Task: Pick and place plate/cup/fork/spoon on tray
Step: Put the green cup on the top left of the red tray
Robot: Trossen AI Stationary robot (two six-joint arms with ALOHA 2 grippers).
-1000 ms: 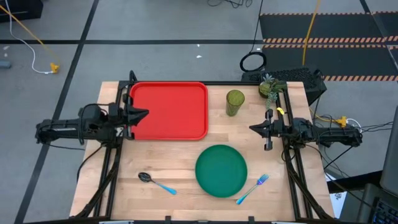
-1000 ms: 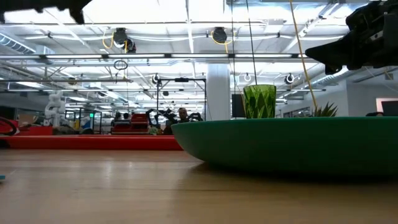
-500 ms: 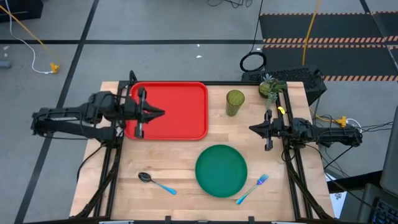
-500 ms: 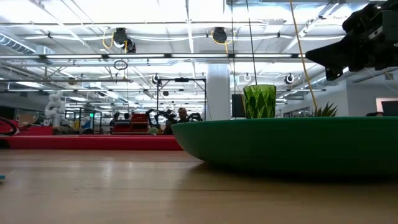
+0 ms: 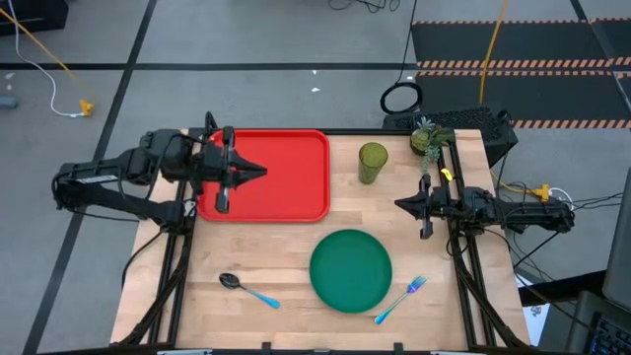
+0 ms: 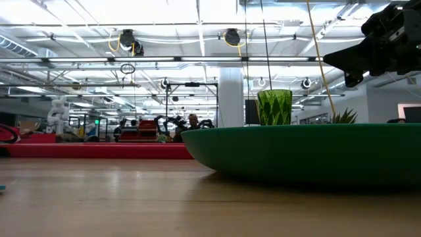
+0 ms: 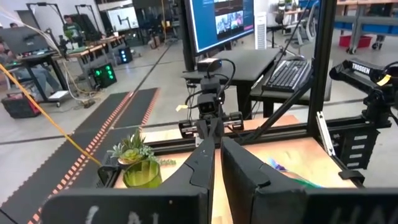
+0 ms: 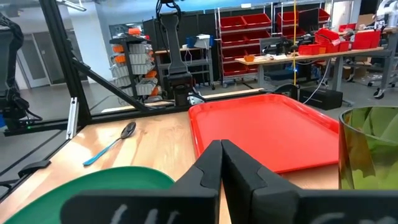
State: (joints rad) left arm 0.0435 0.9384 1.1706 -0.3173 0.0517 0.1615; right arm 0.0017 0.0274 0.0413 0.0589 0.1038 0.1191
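Seen from above, the red tray (image 5: 268, 176) lies bare at upper centre of the wooden table (image 5: 296, 256). The left gripper (image 5: 258, 174) hangs over the tray's left part, fingers nearly together and holding nothing. The right gripper (image 5: 400, 204) waits at right of centre, fingers pressed shut and empty. The cup (image 5: 372, 162) stands right of the tray, with a small potted plant (image 5: 424, 138) beyond it. The plate (image 5: 351, 269) sits at lower centre, the spoon (image 5: 246, 288) at lower left, the fork (image 5: 399, 299) at lower right.

At table height, the plate (image 6: 302, 151) fills the right half, the cup (image 6: 274, 107) rising behind it and the tray (image 6: 99, 150) a red band at left. The right gripper (image 6: 329, 58) shows at upper right.

Through the left wrist, narrow-set fingers (image 7: 202, 165) point towards the cup (image 7: 142, 175) and the plant (image 7: 132, 149).

Through the right wrist, closed fingers (image 8: 214, 165) face the tray (image 8: 261, 127), spoon (image 8: 112, 143), plate (image 8: 124, 186) and cup (image 8: 370, 146).

Judged progress: nothing is placed yet; all four items remain to be moved.
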